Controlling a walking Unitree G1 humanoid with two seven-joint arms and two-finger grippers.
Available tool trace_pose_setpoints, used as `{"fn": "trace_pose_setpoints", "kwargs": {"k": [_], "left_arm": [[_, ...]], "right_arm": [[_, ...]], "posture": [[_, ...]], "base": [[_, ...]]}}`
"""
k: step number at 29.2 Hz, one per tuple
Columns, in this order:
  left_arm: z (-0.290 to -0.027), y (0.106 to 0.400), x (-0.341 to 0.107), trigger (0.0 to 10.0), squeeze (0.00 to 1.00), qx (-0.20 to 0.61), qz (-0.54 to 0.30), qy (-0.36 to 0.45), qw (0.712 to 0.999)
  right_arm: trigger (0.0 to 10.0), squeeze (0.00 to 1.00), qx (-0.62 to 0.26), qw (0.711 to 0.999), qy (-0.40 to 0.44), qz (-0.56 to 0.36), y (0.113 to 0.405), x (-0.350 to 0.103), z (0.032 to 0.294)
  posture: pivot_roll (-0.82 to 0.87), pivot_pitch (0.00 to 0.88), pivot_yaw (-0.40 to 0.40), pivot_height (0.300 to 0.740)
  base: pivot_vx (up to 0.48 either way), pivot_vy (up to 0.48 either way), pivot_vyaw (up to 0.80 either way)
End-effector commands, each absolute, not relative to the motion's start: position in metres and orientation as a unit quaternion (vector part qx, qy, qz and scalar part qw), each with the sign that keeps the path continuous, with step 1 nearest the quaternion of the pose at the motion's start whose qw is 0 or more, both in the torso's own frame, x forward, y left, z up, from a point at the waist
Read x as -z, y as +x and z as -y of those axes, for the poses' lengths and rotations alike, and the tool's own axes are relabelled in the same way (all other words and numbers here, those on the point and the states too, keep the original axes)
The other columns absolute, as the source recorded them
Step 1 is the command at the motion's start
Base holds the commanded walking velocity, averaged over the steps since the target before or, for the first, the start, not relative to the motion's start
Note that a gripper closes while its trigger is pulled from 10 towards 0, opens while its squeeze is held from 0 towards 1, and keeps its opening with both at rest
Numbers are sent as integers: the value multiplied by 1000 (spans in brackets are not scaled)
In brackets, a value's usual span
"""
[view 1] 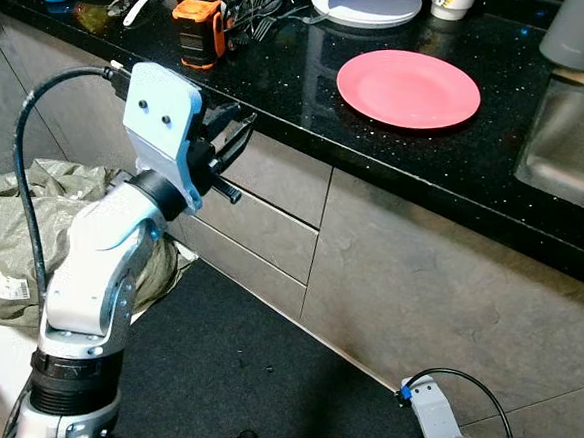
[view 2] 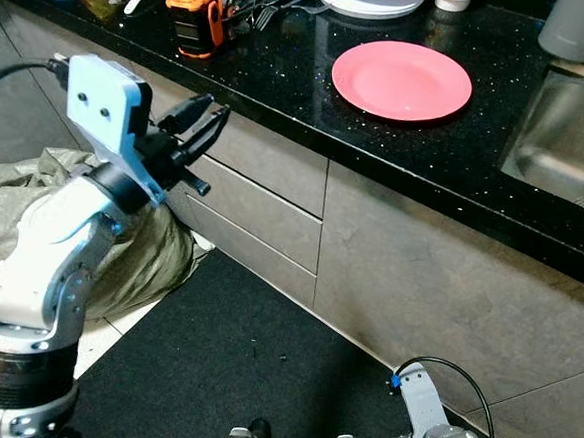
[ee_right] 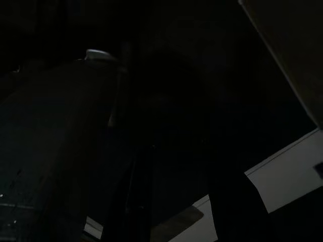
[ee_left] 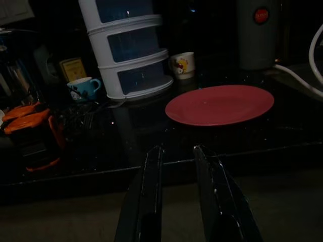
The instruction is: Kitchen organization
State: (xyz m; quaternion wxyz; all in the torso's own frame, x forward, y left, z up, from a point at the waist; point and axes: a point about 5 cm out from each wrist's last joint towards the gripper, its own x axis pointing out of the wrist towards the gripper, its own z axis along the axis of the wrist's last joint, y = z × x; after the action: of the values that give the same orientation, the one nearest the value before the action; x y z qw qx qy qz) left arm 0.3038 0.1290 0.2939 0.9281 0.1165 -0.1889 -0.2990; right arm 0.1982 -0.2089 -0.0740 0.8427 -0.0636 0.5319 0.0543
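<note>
Where counter edge (view 1: 296,128) runs, left gripper (view 1: 234,135) beside, fingers (ee_left: 151,201) parted

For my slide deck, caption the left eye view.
Left gripper, open, raised at the black counter edge, short of the pink plate.

Bare counter (view 1: 293,89) before pink plate (view 1: 408,88), clutter (view 1: 220,22) probably blocking left
</note>
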Motion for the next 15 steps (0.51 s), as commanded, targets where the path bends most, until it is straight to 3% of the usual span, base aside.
{"fn": "trace_pose_setpoints", "kwargs": {"k": [1, 15], "left_arm": [[-125, 301, -291, 10000, 0, 312, 188, 113, 924], [-122, 302, -294, 10000, 0, 320, 194, 115, 920]], "right_arm": [[10000, 0, -45, 835, -61, -544, 190, 78, 211], [10000, 0, -36, 833, -64, -548, 188, 79, 212]], "posture": [[70, 177, -54, 740], [75, 163, -52, 740]], "base": [[270, 0, 0], [295, 0, 0]]}}
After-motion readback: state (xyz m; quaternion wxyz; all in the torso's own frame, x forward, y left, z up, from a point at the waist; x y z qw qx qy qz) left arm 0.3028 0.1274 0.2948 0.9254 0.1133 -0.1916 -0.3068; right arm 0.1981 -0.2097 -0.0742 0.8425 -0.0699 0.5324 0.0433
